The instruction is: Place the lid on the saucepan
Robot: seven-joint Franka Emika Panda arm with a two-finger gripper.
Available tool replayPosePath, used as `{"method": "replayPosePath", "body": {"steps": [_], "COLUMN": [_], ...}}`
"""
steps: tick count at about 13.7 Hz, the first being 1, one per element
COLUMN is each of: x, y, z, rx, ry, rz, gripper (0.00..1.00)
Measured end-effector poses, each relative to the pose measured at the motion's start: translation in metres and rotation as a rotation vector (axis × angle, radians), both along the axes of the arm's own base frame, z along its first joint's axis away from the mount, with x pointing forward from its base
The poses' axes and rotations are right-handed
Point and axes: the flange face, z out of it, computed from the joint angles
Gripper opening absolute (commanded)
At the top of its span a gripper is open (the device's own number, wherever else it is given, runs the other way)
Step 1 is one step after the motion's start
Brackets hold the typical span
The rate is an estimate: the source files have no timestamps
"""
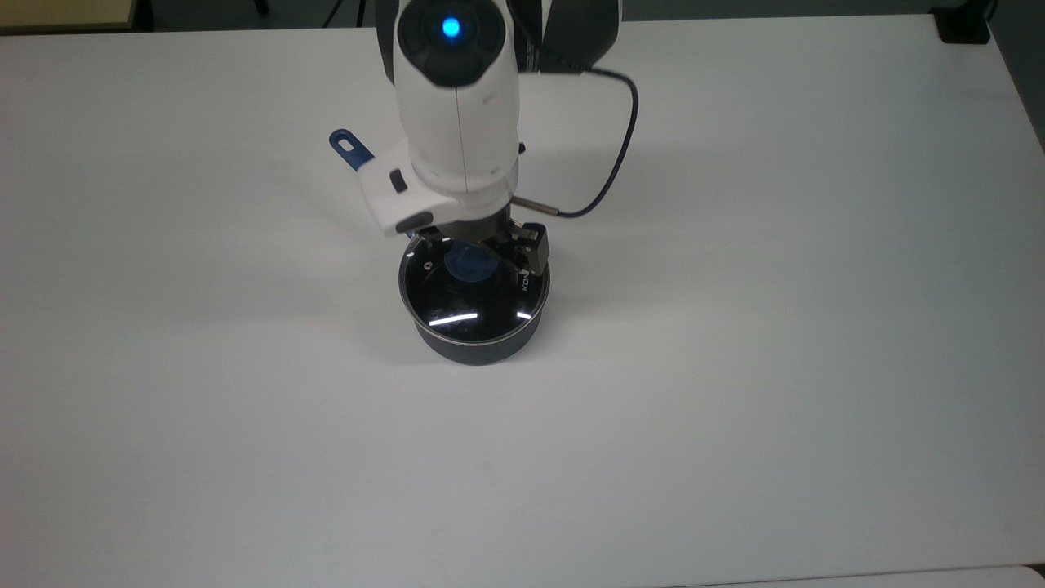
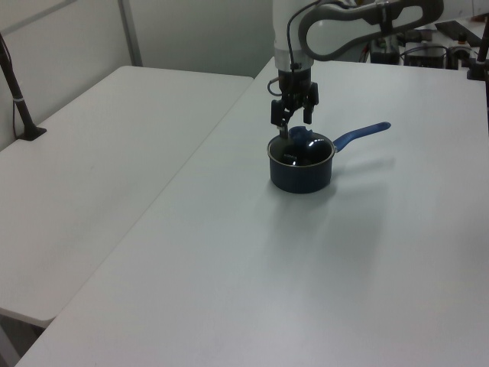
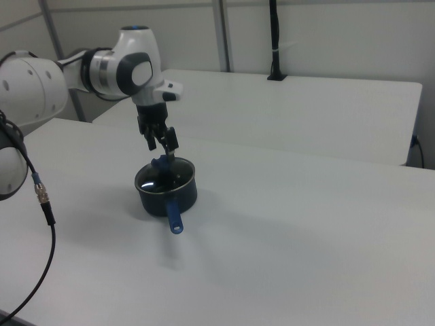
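The glass lid [image 1: 472, 300] with its blue knob [image 1: 467, 263] lies flat on the rim of the dark saucepan [image 1: 475, 346]. The pan's blue handle [image 1: 348, 150] points toward the top view's upper left, passing under the arm. My gripper [image 1: 482, 245] hangs just above the knob, open, with a finger on each side and nothing held. In the left view one fingertip still reaches down beside the knob to the saucepan's rim. The right view shows the gripper [image 3: 160, 141] over the lid [image 3: 163, 180], the handle [image 3: 175, 217] pointing at the camera.
The pan stands on a wide white table [image 1: 735, 367]. A dark cable [image 1: 614, 163] loops off the wrist to the top view's right. A second white table [image 2: 92, 153] adjoins on the left view's left, with a black post [image 2: 15, 84] on it.
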Motion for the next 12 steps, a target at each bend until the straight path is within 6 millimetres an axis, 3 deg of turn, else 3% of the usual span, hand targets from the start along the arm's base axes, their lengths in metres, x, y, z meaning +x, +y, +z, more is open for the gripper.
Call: {"method": "replayPosePath", "body": {"steps": [3,6,9,12], "x": [-0.021,-0.07,-0.106,-0.119], "y": [0.001,-0.007,-0.021,-0.036], "z": [0.049,0.086,0.109,0.119], "rx": [0.003,-0.005,-0.008,-0.01], "ry": [-0.051,-0.01,0.017,0.009], "rz": [0.059,0.186,0.247,0.235], "gripper": [1.0,1.0,1.0,1.0]}}
